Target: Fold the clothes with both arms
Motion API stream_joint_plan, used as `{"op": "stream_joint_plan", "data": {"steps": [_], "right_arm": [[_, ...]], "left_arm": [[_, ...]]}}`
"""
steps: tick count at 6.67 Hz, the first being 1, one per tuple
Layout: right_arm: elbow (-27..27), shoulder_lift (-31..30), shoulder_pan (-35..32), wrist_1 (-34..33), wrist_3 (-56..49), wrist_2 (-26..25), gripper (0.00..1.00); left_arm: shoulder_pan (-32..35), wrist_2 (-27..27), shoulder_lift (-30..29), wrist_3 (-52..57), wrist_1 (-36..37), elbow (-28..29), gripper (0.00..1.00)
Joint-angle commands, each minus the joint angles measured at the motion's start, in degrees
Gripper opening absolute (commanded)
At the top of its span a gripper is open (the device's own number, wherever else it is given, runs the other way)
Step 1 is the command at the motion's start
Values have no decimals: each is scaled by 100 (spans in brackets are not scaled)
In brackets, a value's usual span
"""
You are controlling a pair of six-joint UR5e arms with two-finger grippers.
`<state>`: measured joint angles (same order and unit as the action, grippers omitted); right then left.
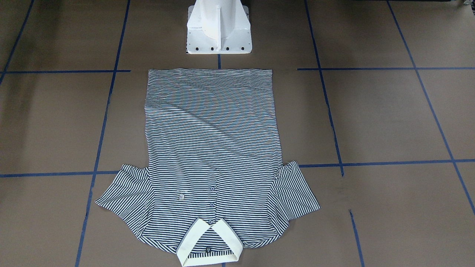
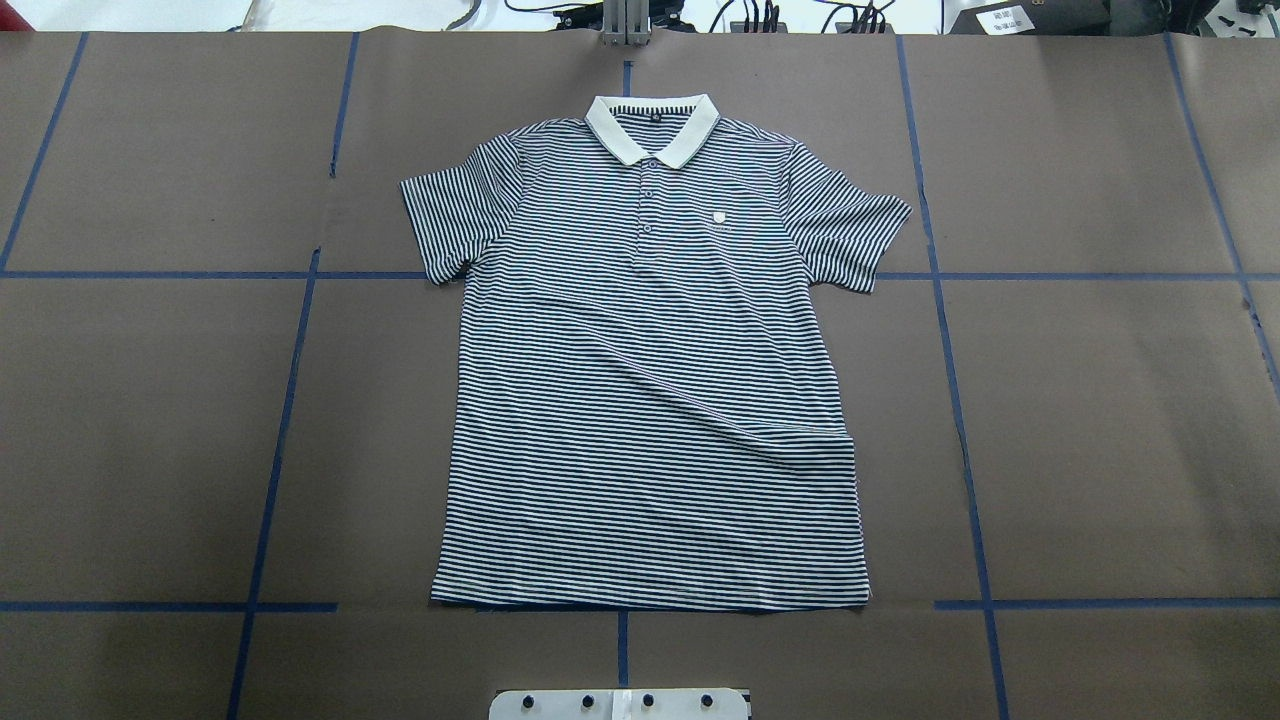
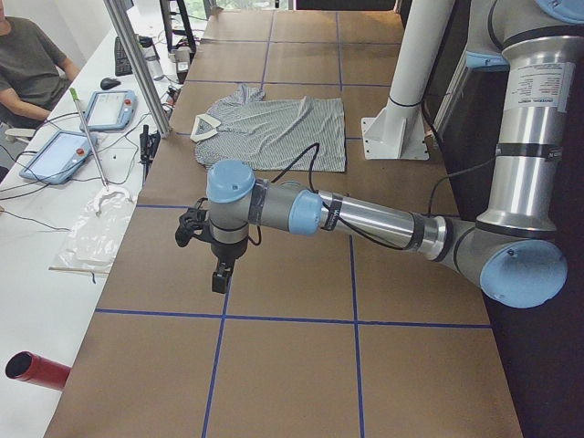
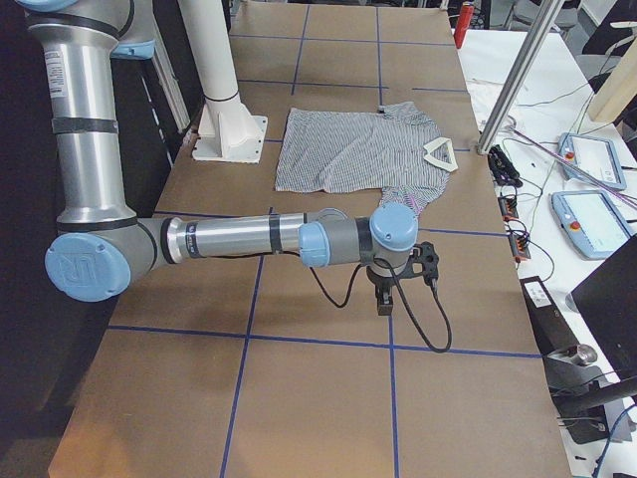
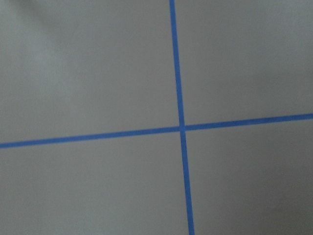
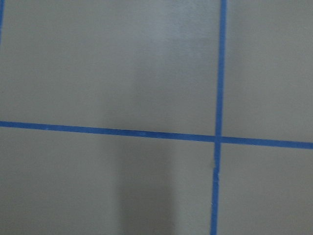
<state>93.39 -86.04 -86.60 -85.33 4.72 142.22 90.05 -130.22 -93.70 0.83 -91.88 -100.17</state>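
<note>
The left gripper showed only in the left side view, small and dark, hanging fingers-down over the table on the end of the left arm. It held nothing, but whether its fingers stood apart could not be told. Its wrist camera caught only brown surface and crossing blue tape.

Broad brown table lay between that gripper and the shirt, well apart from it. The shirt lay flat and face up at mid-table. Its long axis ran straight away from the robot, with the hem just short of the pedestal and the collar at the far edge. The sleeves were spread to both sides. A slanting crease crossed the lower body. The pedestal was cut off by the frame in both fixed views.

Broad table lay beyond the shirt's right side too. The right gripper hung there fingers-down, seen only from the side, so its finger opening could not be told.
</note>
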Motion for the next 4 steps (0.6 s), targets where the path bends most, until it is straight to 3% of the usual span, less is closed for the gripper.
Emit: {"op": "stream_joint_plan", "data": {"steps": [1, 3, 4], "right_arm": [[-492, 801, 597, 717, 1144, 139, 100], [-1721, 2033, 1370, 1384, 2029, -218, 100], [-1805, 2152, 1922, 1996, 2703, -1039, 99]], "left_arm": [[-443, 5, -35, -91, -1127, 50, 100], [-453, -222, -131, -66, -1209, 120, 100], [-505, -206, -218, -126, -1314, 130, 100]]}}
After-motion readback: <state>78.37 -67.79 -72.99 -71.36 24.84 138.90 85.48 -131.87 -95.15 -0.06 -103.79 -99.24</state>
